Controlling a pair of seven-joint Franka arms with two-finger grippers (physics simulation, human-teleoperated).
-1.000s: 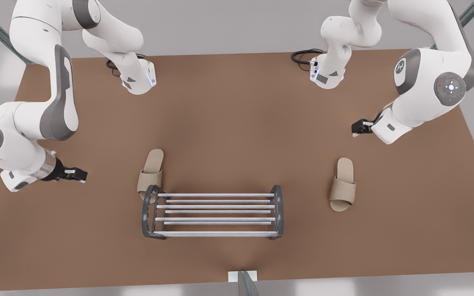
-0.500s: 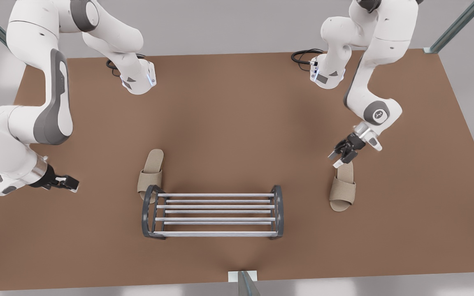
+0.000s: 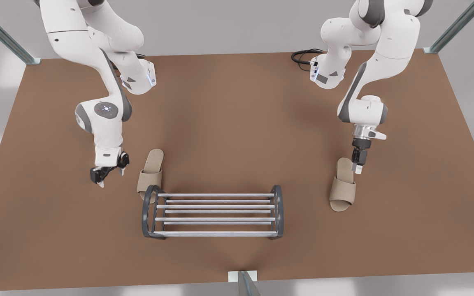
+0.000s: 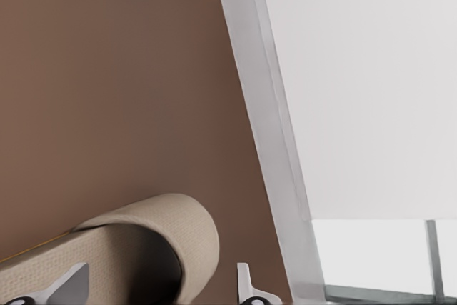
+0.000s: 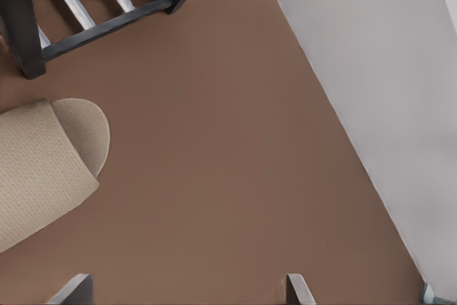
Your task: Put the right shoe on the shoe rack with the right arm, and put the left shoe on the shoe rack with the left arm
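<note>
Two slippers lie on the table (image 3: 237, 123) beside the one shoe rack (image 3: 212, 213): the left gripper (image 3: 358, 166), fingers apart, straddles the left shoe (image 3: 342, 187) at its heel edge, and the right shoe (image 3: 150, 170) lies just beside the right gripper (image 3: 107, 174) and its spread fingers.

The brown table (image 3: 228, 123) carries 1 shoe rack (image 3: 212, 213), standing upright near the edge at the bottom of the front view, its silver bars running across. 2 beige slippers lie flat on their soles. The right shoe (image 3: 150, 172) is on the front view's left, its strap end just beside the rack's dark end frame. The left shoe (image 3: 342, 187) lies on the front view's right, well apart from the rack. At the far edge stand 2 white arm bases (image 3: 138, 80) (image 3: 327, 74), each with a black cable (image 3: 303, 55) coiled beside it.
</note>
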